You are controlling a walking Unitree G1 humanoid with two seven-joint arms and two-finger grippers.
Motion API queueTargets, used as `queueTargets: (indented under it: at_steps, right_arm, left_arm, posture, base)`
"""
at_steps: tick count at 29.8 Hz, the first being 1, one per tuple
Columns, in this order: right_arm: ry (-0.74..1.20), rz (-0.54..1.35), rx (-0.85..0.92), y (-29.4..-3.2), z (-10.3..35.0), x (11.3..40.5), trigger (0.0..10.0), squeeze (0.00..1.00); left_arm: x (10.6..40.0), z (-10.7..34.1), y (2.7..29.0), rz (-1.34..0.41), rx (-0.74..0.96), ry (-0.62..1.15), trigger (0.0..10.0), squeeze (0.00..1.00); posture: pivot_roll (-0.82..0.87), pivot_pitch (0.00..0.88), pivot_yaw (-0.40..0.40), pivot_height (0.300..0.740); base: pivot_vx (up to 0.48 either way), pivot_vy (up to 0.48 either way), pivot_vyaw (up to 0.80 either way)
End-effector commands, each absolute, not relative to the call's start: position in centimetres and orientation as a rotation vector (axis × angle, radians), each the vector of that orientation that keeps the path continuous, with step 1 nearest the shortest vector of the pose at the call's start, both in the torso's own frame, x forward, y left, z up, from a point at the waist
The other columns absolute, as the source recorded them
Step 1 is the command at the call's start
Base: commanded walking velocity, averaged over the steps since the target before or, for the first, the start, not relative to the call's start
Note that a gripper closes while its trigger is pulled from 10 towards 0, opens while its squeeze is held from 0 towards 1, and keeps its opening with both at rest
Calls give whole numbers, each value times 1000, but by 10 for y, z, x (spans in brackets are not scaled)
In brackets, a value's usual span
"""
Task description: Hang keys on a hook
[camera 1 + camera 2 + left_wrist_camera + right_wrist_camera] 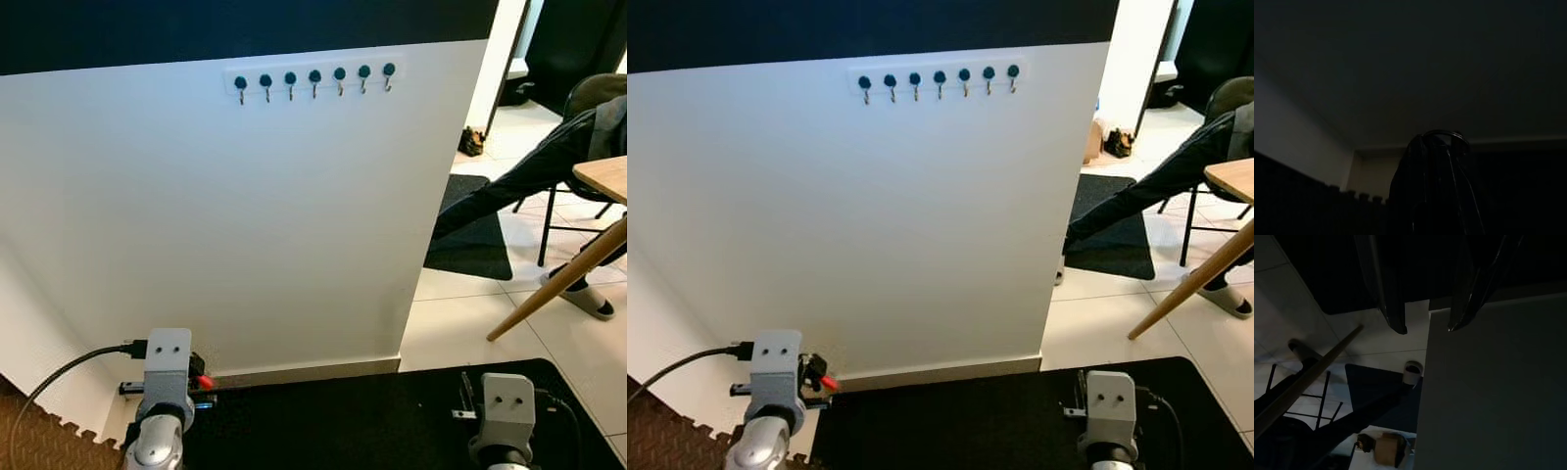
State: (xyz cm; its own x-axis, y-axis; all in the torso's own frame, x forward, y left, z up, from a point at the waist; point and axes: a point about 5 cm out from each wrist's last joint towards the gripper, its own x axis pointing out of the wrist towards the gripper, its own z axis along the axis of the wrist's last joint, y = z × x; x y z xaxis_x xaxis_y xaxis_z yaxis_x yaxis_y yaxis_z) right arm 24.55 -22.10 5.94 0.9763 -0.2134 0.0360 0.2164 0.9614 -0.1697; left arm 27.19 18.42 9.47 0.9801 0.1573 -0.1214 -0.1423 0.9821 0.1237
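Two hands hang low before the wall. Left hand [1432, 191], clenched on a metal key ring [1442, 137] with a red tag [204, 382], sits down by the skirting; right hand [1425, 325] dangles idle with fingers parted. Far above, slightly rightward, runs the level white rail of seven dark-knobbed hooks [314, 80], all bare.

The head views are evenly lit and sharp, with daylight coming off the tiled floor [470, 323] to the right of the right gripper [1427, 328]. The white wall [245, 225] above both arms is bright and free of glare, shading slightly toward the corner beside the left arm. The left wrist view is almost black; just past the left gripper [1430, 191] only a faint glint on a metal ring [1447, 134] shows. The right wrist view is dim, its fingers silhouetted.
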Motion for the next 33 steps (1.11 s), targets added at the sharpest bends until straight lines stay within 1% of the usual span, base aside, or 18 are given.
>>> queueTargets:
  at_steps: [1,3,4,5,6,9,10,12,16,20,21,25,29,33]
  right_arm:
    - [2,-218,-160,-217,56,244,10000,0]
    - [0,-215,-154,-215,57,245,10000,0]
    - [0,-200,-149,-208,55,248,10000,0]
    - [5,-189,-143,-202,52,249,10000,0]
    - [8,-170,-138,-200,51,251,10000,0]
    - [9,-155,-138,-199,51,252,10000,0]
    - [8,-144,-144,-199,52,253,10000,0]
    - [8,-164,-169,-215,56,261,10000,0]
    - [2,-183,-168,-221,59,265,10000,0]
    - [6,-141,-167,-207,55,267,10000,0]
    - [6,-141,-167,-207,55,267,10000,0]
    - [15,-118,-165,-198,50,259,10000,0]
    - [40,-126,-170,-201,41,249,10000,0]
    - [30,-148,-167,-204,42,249,10000,0]
  left_arm:
    - [272,95,191,162,147,131,10000,0]
    - [273,96,192,161,149,129,10000,0]
    - [275,96,197,163,155,131,10000,0]
    - [276,95,201,171,163,133,10000,0]
    - [277,94,204,197,162,139,10000,0]
    - [277,94,204,213,157,140,10000,0]
    - [278,95,203,220,156,138,10000,0]
    - [277,91,195,215,165,137,10000,0]
    - [276,90,191,205,164,139,10000,0]
    - [268,85,201,209,187,150,10000,0]
    - [268,85,201,209,187,150,10000,0]
    - [259,73,203,190,212,171,10000,0]
    - [255,62,187,113,234,189,10000,0]
    - [258,59,182,100,231,186,10000,0]
  posture:
    - [41,152,113,740]
    - [41,152,113,740]
    - [35,132,81,740]
    - [39,117,88,740]
    - [60,106,77,740]
    - [60,106,77,740]
    - [60,106,77,740]
    - [73,85,60,740]
    - [80,89,55,740]
    - [86,95,63,740]
    - [86,95,63,740]
    - [73,97,63,740]
    - [56,94,81,740]
    - [33,88,96,740]
  base:
    - [0,0,0]
    - [0,0,0]
    - [0,0,0]
    - [0,0,0]
    - [0,0,0]
    - [0,0,0]
    - [0,0,0]
    - [0,0,0]
    - [0,0,0]
    - [0,0,0]
    - [0,0,0]
    - [0,0,0]
    - [0,0,0]
    - [0,0,0]
